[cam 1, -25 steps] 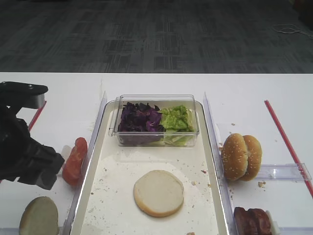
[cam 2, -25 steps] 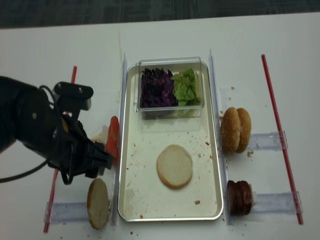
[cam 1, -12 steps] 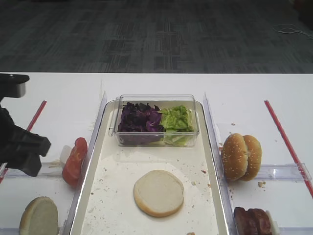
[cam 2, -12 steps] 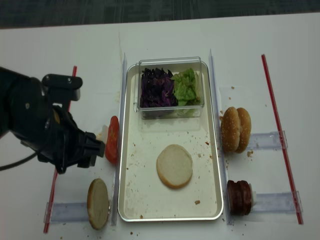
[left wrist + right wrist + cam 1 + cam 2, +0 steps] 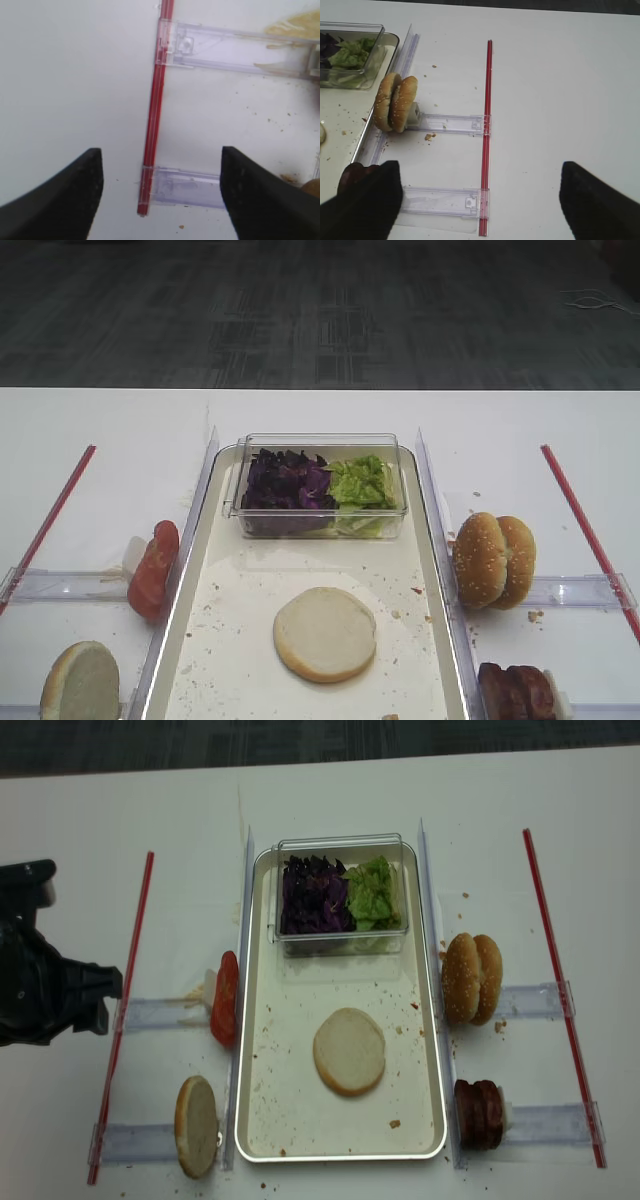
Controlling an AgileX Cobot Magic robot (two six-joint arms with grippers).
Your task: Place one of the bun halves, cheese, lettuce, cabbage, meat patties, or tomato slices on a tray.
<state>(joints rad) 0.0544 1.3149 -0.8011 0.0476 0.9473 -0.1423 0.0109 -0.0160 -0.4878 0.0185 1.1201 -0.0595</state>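
Note:
One pale bun half [image 5: 325, 633] [image 5: 349, 1051] lies flat on the floor of the metal tray [image 5: 240, 660] [image 5: 300, 1120]. A second bun half [image 5: 80, 680] [image 5: 196, 1125] stands on edge left of the tray, with the tomato slices [image 5: 152, 568] [image 5: 225, 999] behind it. Cabbage [image 5: 313, 895] and lettuce [image 5: 372, 892] share the clear tub. Meat patties [image 5: 478, 1114] stand right of the tray. No cheese shows. My left gripper [image 5: 160, 200] is open and empty over the left red strip [image 5: 156, 110], well left of the tomato. My right gripper [image 5: 482, 200] is open and empty and held back from the patties.
The clear tub [image 5: 320, 445] sits at the tray's far end. Sesame-seeded buns [image 5: 493, 560] [image 5: 396, 102] stand on a clear rail right of the tray. Red strips [image 5: 120, 1010] [image 5: 486, 135] and clear rails lie on both sides. My left arm [image 5: 40, 1000] fills the far left.
My left arm has drawn back leftward, away from the tomato slices and out of the exterior high view. Its jaws stay open. The food has not moved.

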